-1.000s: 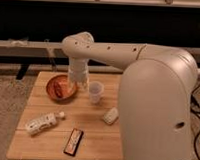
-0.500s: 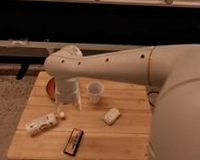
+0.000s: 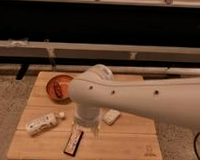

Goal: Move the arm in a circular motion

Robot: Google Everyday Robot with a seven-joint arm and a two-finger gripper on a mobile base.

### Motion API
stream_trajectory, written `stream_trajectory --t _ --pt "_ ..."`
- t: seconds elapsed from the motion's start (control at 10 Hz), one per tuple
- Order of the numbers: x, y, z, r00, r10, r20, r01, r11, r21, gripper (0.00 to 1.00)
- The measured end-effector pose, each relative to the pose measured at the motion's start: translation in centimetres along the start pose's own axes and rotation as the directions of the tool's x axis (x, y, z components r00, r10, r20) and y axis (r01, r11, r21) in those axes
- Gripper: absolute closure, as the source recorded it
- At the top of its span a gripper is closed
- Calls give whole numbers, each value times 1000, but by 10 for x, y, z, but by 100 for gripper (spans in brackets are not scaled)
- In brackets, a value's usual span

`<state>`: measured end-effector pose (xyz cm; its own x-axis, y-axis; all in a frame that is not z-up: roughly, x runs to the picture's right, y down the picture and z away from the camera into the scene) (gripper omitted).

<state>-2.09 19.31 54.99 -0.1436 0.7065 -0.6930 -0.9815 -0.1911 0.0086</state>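
The arm (image 3: 142, 99) is large, smooth and cream-white, with small dark screw holes. It reaches in from the right edge to a rounded joint over the middle of the wooden table (image 3: 126, 141). From that joint a short pale segment drops straight down. The gripper (image 3: 87, 128) is at its lower end, well above the table, between the dark bar and the small white object. The arm hides what lies behind it.
On the table are an orange bowl (image 3: 57, 86) at the back left, a white bottle (image 3: 41, 123) lying at the left, a dark snack bar (image 3: 74, 142) at the front and a small white object (image 3: 111, 116). A dark shelf wall runs behind.
The arm's joint has swung from the back left of the table down and right to its middle. The white cup seen earlier is now hidden behind the arm.
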Motion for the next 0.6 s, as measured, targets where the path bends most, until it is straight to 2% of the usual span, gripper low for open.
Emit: stream_trajectory --t 0.3,0.4,0.6 --pt "2 -63 -13 993 116 24 -115 993 -7 35" --pt "-12 -97 -20 986 162 33 -162 987 -3 35" --pt "-41 -128 -21 982 184 37 -185 983 9 35"
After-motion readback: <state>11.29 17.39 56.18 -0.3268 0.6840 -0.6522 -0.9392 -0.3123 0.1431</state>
